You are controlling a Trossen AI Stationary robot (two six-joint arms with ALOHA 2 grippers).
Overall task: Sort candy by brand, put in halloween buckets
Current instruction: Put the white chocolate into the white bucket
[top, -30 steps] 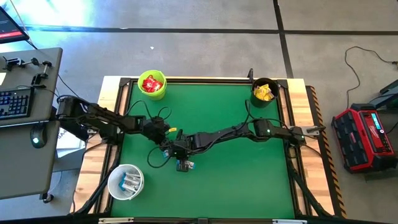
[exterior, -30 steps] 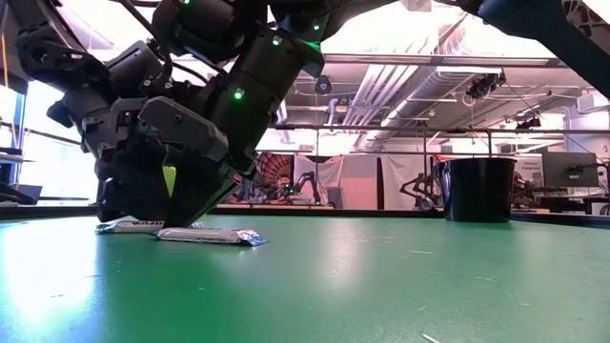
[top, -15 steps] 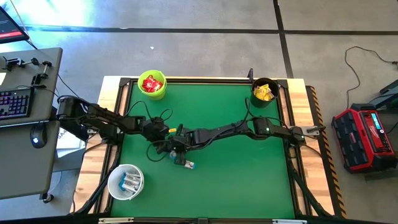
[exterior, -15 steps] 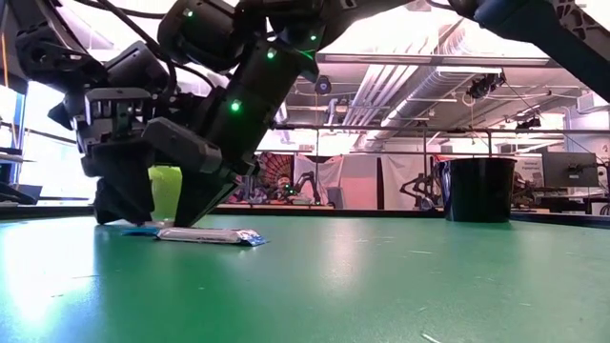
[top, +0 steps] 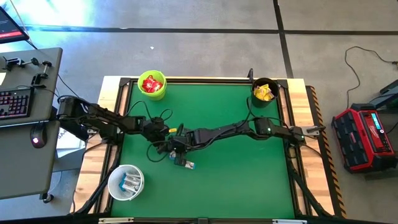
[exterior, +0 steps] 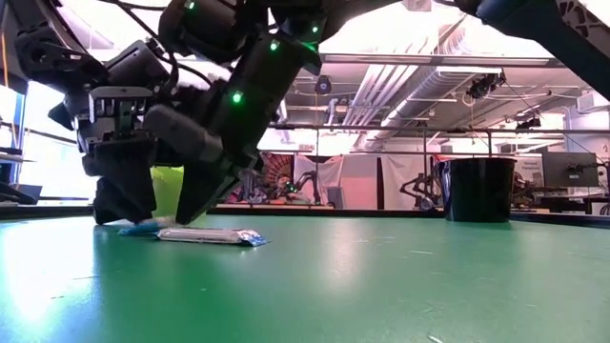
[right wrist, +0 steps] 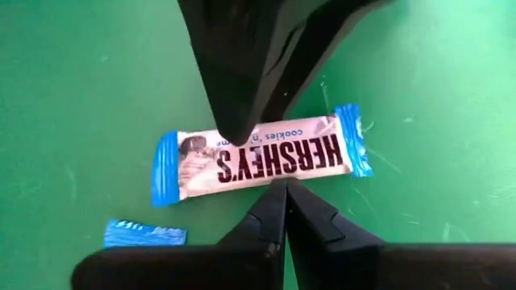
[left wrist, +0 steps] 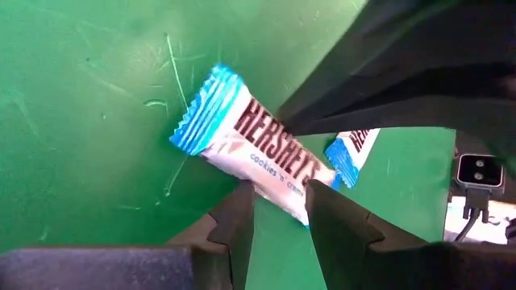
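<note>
Clearly the main risk is crowding: both grippers work the same small patch near the middle of the green table (top: 249, 180), where 2 Hershey's cookies 'n' creme bars lie close together. The left gripper (left wrist: 278, 211) has its fingers partly parted around one end of the nearer Hershey's bar (left wrist: 258, 149), which lies flat on the mat; I judge it gripped or about to be, but cannot tell whether the pads actually touch the wrapper. The right gripper (right wrist: 284, 211) is fully closed with nothing between its fingers, its tips right beside the long edge of the bar (right wrist: 258, 157). If the closed tips press on the wrapper while the left arm lifts, the bar could slip free or skid across the mat. The arms could also knock each other.

The high view alone shows the 3 buckets: the white bucket (top: 126, 182) with bars already inside, the lime green bucket (top: 152, 85) of red packets, the black bucket (top: 264, 93) of yellow packets. The wrist views read the brand printing. The low view shows the bars (exterior: 210, 235) lying flat on the table.
</note>
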